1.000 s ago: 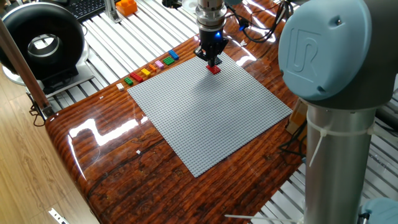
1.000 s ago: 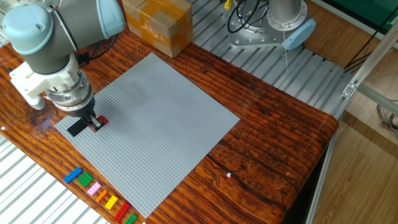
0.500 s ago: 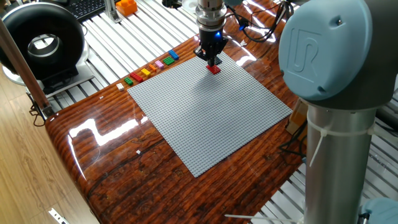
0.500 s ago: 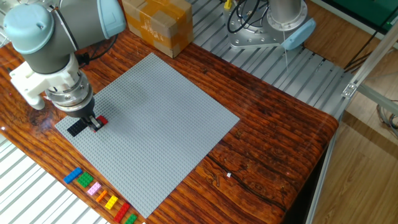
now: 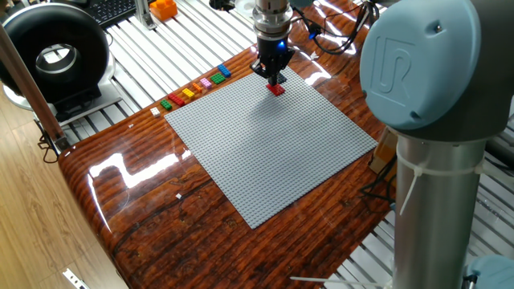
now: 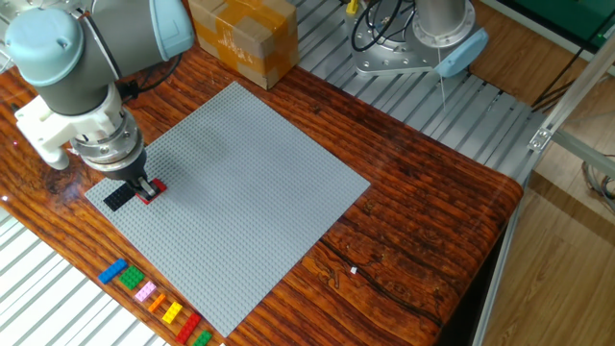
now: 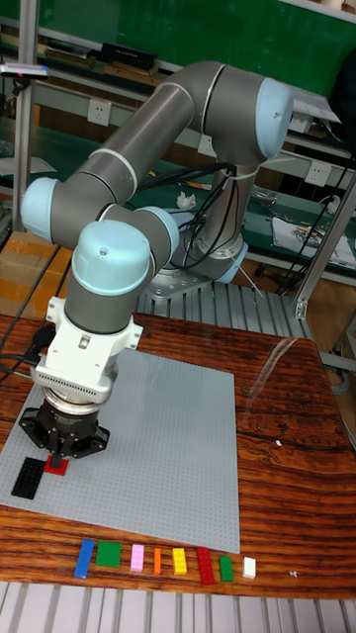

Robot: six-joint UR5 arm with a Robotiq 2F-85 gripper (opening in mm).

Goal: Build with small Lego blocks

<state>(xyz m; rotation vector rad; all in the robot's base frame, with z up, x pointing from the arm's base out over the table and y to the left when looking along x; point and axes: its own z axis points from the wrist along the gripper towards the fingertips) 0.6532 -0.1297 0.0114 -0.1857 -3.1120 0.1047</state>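
Note:
My gripper [image 5: 275, 81] points straight down at the far corner of the grey baseplate [image 5: 265, 152], its fingers close together on a small red brick [image 5: 277, 90] that rests on the plate. In the other fixed view the gripper [image 6: 144, 186] holds that red brick [image 6: 155, 187] right beside a flat black brick [image 6: 118, 197] on the plate. The tall fixed view shows the red brick [image 7: 56, 465] under the gripper [image 7: 61, 453]. A row of loose small Lego blocks [image 5: 195, 87], blue, green, pink, orange, yellow and red, lies on the wood beside the plate.
A cardboard box [image 6: 240, 38] stands beyond the plate's far corner. An orange plastic object [image 5: 163, 8] and a black round device [image 5: 52, 52] sit off the table. Part of my own grey robot arm [image 5: 434, 120] fills the near right. A tiny white piece [image 7: 249, 567] ends the row.

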